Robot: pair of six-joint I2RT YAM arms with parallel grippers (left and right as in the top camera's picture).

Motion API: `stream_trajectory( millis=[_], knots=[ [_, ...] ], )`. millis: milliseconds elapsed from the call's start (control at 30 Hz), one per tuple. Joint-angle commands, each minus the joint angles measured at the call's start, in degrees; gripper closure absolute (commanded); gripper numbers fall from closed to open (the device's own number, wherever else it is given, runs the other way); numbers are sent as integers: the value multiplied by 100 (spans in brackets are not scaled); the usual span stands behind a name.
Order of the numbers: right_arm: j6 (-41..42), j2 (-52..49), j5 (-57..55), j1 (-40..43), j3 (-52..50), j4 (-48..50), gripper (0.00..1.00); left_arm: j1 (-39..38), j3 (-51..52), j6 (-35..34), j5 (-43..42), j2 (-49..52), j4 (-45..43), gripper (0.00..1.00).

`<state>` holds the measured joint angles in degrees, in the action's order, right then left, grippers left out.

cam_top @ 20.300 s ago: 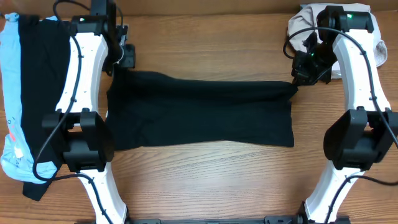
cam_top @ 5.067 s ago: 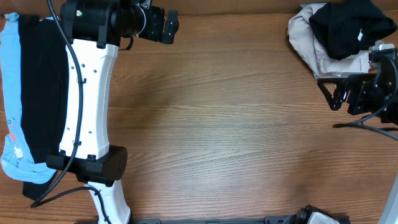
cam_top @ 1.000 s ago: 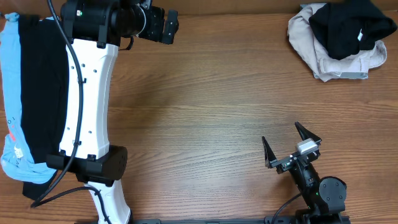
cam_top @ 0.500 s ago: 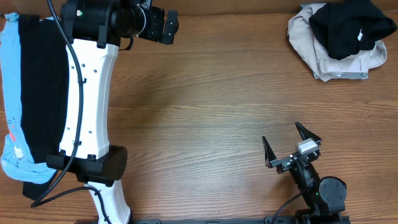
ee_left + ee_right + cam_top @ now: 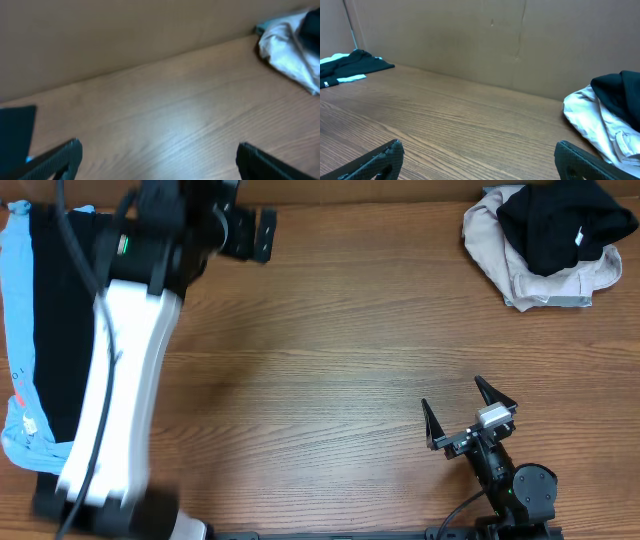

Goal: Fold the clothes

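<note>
The clothes lie in two places. A flat stack at the table's left edge holds a light blue garment [image 5: 14,310] and a black one [image 5: 64,330]. At the back right, a crumpled black garment [image 5: 550,225] sits on a beige one [image 5: 505,265]. My left gripper [image 5: 255,230] hovers at the back left, blurred, open and empty [image 5: 157,146] over bare wood. My right gripper [image 5: 452,395] stands open near the front right, with nothing between its fingers [image 5: 478,146]. The right wrist view shows the beige pile [image 5: 595,122] far right and the stack [image 5: 350,62] far left.
A brown wall [image 5: 485,45] borders the wooden table [image 5: 330,350] at the back. The left arm's white links [image 5: 125,370] run along the stack's right side. In the left wrist view a pale garment [image 5: 287,47] lies far right.
The left arm has begun to move and is now blurred, its lower links swung left and its gripper shifted slightly left. The right arm and the clothes stay put.
</note>
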<state>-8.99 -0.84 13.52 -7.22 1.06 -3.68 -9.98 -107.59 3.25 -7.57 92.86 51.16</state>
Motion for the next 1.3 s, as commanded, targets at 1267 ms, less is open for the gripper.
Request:
stream_trajectory(
  millis=[1267],
  knots=[
    [46,68,-44,-11,-61,22,0,957,10732,-216,42,-9270,-4736,0]
  ],
)
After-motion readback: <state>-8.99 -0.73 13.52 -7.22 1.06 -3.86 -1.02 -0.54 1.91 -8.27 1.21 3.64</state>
